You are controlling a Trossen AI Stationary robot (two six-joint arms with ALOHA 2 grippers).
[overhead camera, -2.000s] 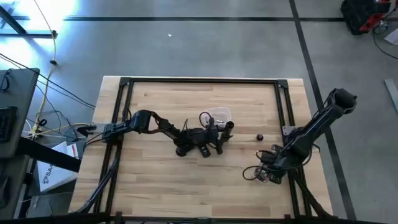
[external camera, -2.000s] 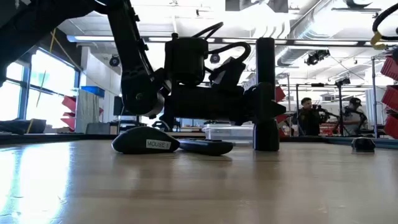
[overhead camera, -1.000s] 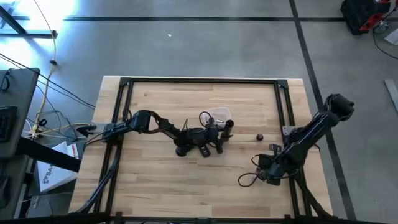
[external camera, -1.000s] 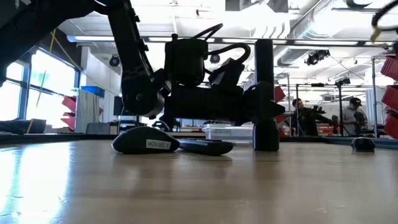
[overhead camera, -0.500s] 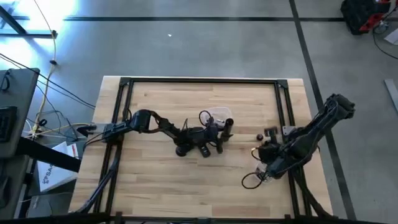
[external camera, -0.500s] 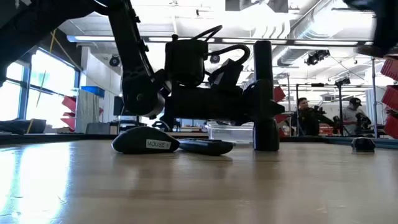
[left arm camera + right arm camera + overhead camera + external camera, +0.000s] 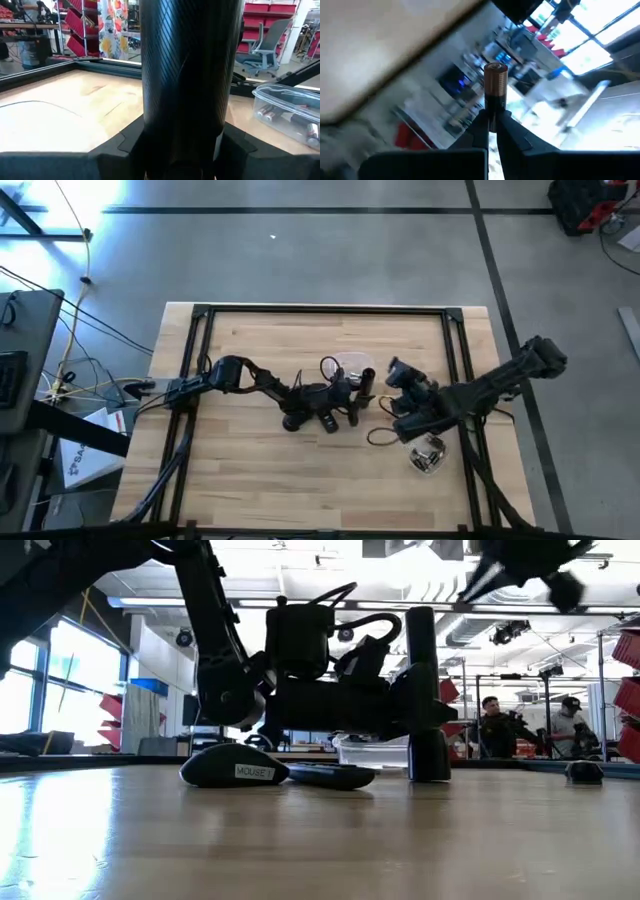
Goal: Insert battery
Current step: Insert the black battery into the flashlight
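Observation:
A black mouse (image 7: 235, 771) lies on the table near its middle (image 7: 293, 420), with a flat dark cover (image 7: 330, 776) beside it. My left gripper (image 7: 355, 392) stands low over the table just right of them. My right gripper (image 7: 492, 120) hangs in the air right of the left gripper (image 7: 393, 368), turned so that it points away from the table. It is shut on a battery (image 7: 495, 90) with a copper-coloured end. In the low view it shows only as a blurred dark shape (image 7: 530, 560) at the top. My right gripper pinches the battery's dark lower end (image 7: 492, 112) between its two fingertips (image 7: 481, 122). The battery runs on in line with the fingers, and its copper end (image 7: 495, 70) points away from them. It is lifted clear of the table.
A clear plastic box (image 7: 352, 364) with more batteries (image 7: 270, 112) stands on the near side of the right gripper. A small dark object (image 7: 583, 772) lies on the table to the right. A black frame (image 7: 200, 315) runs along the table's edges. People stand in the room behind.
My right gripper has swung from the table's near right corner toward the left and far side, rising and turning over, and now hangs beside the left gripper. In the low view it has come into the picture at the top right.

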